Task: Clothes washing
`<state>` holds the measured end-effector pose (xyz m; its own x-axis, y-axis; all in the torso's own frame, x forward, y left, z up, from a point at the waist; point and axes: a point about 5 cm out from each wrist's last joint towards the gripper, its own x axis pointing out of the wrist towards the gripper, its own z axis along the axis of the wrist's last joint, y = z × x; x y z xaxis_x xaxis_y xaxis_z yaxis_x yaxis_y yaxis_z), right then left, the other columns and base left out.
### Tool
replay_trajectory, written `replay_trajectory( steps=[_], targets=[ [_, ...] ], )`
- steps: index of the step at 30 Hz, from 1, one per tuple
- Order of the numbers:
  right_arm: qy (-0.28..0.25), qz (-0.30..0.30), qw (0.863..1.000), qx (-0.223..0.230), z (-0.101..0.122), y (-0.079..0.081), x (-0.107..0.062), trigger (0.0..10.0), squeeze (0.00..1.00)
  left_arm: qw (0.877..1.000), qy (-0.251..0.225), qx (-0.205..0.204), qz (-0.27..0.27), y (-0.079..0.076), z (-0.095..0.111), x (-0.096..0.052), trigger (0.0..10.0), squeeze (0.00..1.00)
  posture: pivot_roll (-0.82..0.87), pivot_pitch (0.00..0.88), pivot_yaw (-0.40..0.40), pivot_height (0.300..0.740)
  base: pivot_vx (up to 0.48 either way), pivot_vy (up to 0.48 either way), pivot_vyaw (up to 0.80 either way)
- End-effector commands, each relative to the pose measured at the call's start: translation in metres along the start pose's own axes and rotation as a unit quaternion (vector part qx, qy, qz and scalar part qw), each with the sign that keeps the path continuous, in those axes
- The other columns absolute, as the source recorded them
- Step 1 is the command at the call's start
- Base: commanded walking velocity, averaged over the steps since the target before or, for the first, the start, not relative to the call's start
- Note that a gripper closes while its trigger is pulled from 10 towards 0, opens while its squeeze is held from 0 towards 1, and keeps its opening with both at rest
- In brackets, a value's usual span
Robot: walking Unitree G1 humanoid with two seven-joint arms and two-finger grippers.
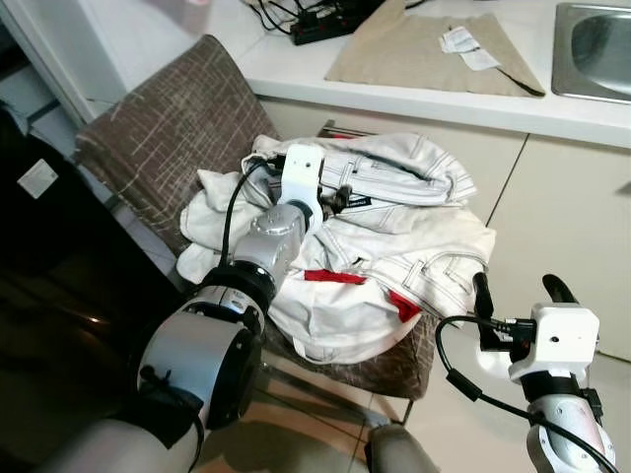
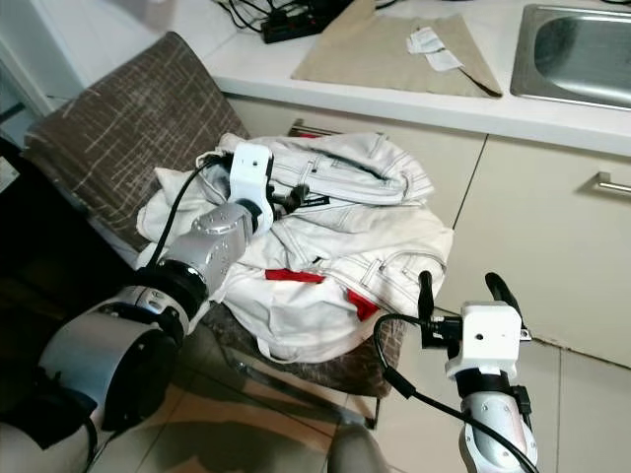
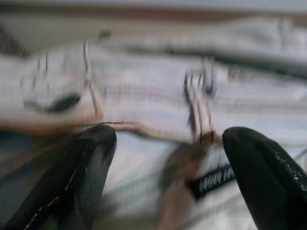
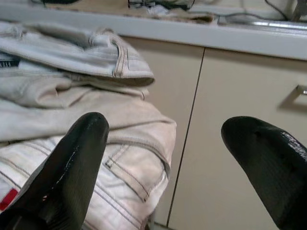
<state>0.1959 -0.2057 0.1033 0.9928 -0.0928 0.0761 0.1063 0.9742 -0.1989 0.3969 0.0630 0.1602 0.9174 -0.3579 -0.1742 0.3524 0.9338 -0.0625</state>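
Note:
A heap of white clothes (image 1: 375, 246) with dark stitching and red tags lies on the seat of a brown patterned chair (image 1: 163, 128). My left gripper (image 1: 340, 199) reaches into the middle of the heap, open, its fingertips (image 3: 91, 158) just above the fabric (image 3: 153, 100) near a black label. My right gripper (image 1: 521, 291) is open and holds nothing; it hovers right of the chair, beside the heap's hanging edge (image 4: 129, 158) and in front of the cabinet door.
Behind the chair runs a white counter (image 1: 414, 99) with a beige cloth (image 1: 434, 49), a black power strip and a steel sink (image 1: 592, 49). Cream cabinet doors (image 2: 552, 227) with a metal handle stand below. A dark object is at the left. Tiled floor lies underneath.

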Motion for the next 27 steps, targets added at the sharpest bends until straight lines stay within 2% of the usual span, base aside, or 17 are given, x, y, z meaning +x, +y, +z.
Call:
replay_trajectory(
  steps=[1, 10, 13, 15, 16, 20, 25, 27],
  targets=[
    [-0.003, 0.014, 1.000, 0.003, 0.004, 0.004, 0.002, 10.0, 0.00, 0.999, -0.037, 0.018, 0.011, 0.014, 0.019, -0.002, 10.0, 0.00, -0.53, 0.112, 0.160, 0.740, 0.000, 0.000, 0.00],
    [0.009, 0.043, 0.999, 0.001, -0.003, 0.005, 0.014, 10.0, 0.00, 0.995, -0.088, 0.046, 0.018, 0.035, 0.042, -0.013, 10.0, 0.00, -0.46, 0.063, 0.119, 0.740, 0.000, 0.000, 0.00],
    [0.009, 0.062, 0.998, 0.005, -0.004, 0.010, 0.023, 10.0, 0.00, 0.992, -0.110, 0.057, 0.038, 0.053, 0.056, -0.023, 10.0, 0.00, -0.42, 0.042, 0.100, 0.740, 0.000, 0.000, 0.00],
    [0.006, 0.073, 0.997, 0.009, -0.004, 0.015, 0.028, 10.0, 0.00, 0.990, -0.106, 0.064, 0.060, 0.065, 0.055, -0.028, 10.0, 0.00, -0.41, 0.037, 0.095, 0.740, 0.000, 0.000, 0.00],
    [0.006, 0.073, 0.997, 0.009, -0.004, 0.015, 0.028, 10.0, 0.00, 0.990, -0.106, 0.064, 0.060, 0.065, 0.055, -0.028, 10.0, 0.00, -0.41, 0.037, 0.095, 0.740, 0.000, 0.000, 0.00],
    [0.002, 0.091, 0.996, 0.014, -0.004, 0.024, 0.035, 10.0, 0.00, 0.987, -0.046, 0.076, 0.137, 0.099, 0.028, -0.036, 10.0, 0.00, -0.39, 0.025, 0.082, 0.740, 0.000, 0.000, 0.00],
    [0.004, 0.092, 0.996, 0.012, -0.004, 0.022, 0.034, 10.0, 0.00, 0.985, -0.012, 0.079, 0.154, 0.102, 0.012, -0.036, 10.0, 0.00, -0.40, 0.030, 0.085, 0.740, 0.000, 0.000, 0.00],
    [0.005, 0.088, 0.996, 0.010, -0.004, 0.019, 0.032, 10.0, 0.00, 0.987, 0.002, 0.056, 0.151, 0.099, 0.004, -0.034, 10.0, 0.00, -0.42, 0.036, 0.086, 0.740, 0.000, 0.000, 0.00]
  ],
)
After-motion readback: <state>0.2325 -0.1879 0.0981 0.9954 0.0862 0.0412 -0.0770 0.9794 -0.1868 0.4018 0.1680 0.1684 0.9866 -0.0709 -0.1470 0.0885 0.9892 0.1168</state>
